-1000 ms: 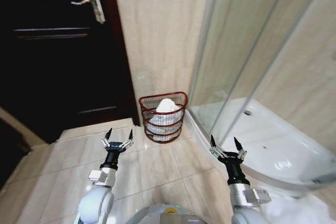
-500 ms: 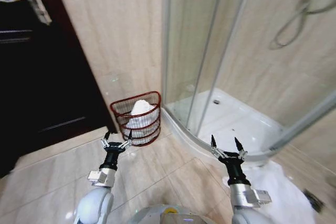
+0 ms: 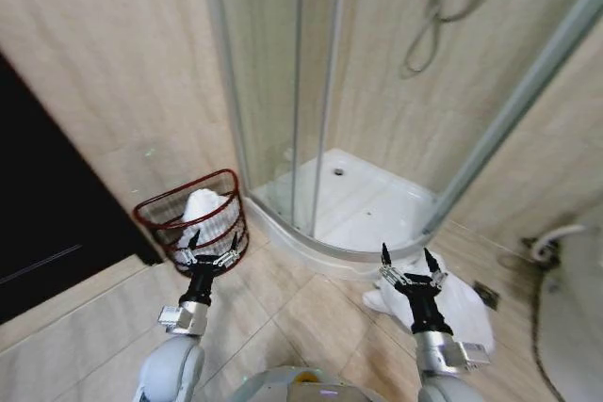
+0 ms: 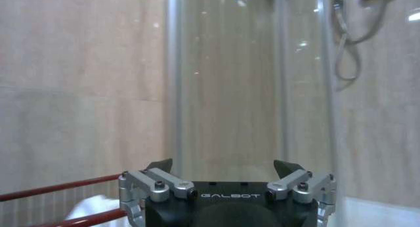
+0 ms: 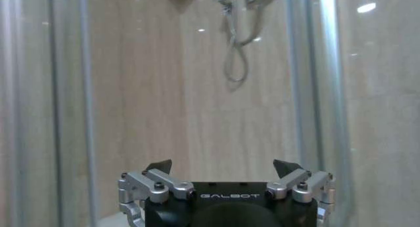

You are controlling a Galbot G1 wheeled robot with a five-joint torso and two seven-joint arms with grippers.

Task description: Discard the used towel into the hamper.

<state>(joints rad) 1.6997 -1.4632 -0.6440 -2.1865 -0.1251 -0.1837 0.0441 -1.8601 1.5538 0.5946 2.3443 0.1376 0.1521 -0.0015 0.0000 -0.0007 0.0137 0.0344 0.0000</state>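
Note:
The hamper (image 3: 155, 206), a small dark red wire basket, stands on the floor against the tiled wall, left of the shower, with white cloth (image 3: 202, 204) inside it. A crumpled white towel (image 3: 466, 310) lies on the floor tiles at the right, by the shower tray's curved edge. My left gripper (image 3: 209, 248) is held up open and empty just in front of the hamper. Over the near side of the floor towel, my right gripper (image 3: 405, 261) stands open and empty too. In the left wrist view the left gripper (image 4: 223, 165) has the hamper's red rim (image 4: 59, 190) beside it.
A glass shower enclosure (image 3: 283, 91) with a white tray (image 3: 363, 200) fills the middle, a hose hanging on its back wall. A dark door (image 3: 47, 223) is at the far left. A white fixture (image 3: 577, 298) sits at the right edge. Beige floor tiles lie between.
The whole picture has swung to the right, so the camera has turned: door and hamper slid left, the shower tray moved toward the middle, and more of the floor towel came into view. Both arms keep their raised, open pose.

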